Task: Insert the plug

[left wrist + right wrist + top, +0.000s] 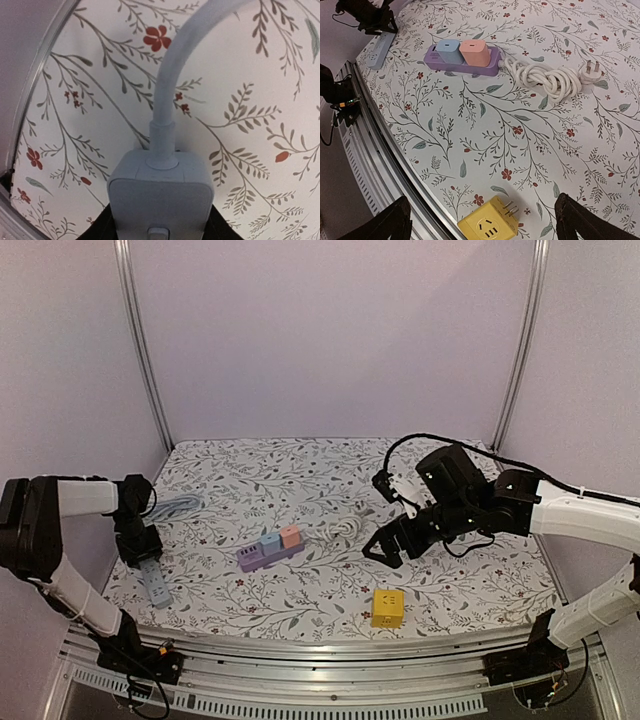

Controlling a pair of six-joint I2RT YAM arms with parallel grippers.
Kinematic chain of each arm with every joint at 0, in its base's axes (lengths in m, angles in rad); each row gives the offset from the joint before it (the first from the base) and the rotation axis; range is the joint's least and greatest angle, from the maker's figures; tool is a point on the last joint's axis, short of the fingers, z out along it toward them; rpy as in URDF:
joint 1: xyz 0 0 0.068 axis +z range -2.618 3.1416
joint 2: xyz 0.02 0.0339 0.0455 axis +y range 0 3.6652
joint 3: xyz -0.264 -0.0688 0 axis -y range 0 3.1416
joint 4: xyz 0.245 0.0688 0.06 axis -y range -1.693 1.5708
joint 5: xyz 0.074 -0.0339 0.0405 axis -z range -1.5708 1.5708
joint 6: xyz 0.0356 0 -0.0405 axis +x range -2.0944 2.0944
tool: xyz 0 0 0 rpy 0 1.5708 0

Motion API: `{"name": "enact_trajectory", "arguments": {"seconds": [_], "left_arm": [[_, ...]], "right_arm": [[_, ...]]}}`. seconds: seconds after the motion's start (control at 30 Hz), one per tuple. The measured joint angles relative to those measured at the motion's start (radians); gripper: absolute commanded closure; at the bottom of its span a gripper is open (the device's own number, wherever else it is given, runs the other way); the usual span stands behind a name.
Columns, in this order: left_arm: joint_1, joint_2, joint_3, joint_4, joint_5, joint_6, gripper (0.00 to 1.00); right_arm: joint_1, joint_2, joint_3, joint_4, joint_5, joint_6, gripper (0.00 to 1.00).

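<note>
Left gripper (pixel 143 548) jaws clamp the pale blue power strip (pixel 160 200) at the left edge of the table (pixel 300 470). Right gripper (pixel 385 552) jaws spread wide, hovering. Purple strip (pixel 268 555) mid-table; yellow cube plug (pixel 388 607) near front edge, untouched.

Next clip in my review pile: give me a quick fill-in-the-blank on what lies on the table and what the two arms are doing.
1. The purple power strip carries a blue adapter and a ____ one.
2. The cube adapter nearest the table's front edge is coloured ____.
3. The grey power strip sits between the fingers of the ____ arm.
4. The right arm's fingers stand ____, holding nothing.

Missing words: pink; yellow; left; open.
</note>
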Motion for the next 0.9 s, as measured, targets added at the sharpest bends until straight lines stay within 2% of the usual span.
{"name": "enact_trajectory", "arguments": {"seconds": [0.23,0.5,0.77,0.9], "left_arm": [[-0.127,-0.060,-0.064,0.027,-0.005,-0.060,1.00],[-0.282,-0.062,-0.064,0.032,-0.013,-0.113,1.00],[-0.490,0.068,0.043,0.023,-0.031,-0.159,1.00],[-0.554,0.138,0.116,-0.004,-0.045,-0.171,1.00]], "right_arm": [[0.003,0.010,0.000,0.000,-0.006,0.000,0.01],[0.011,0.012,0.000,0.000,-0.006,0.013,0.01],[0.030,-0.014,-0.042,-0.008,0.005,0.066,0.01],[0.038,-0.055,-0.066,-0.022,0.024,0.099,0.01]]}}
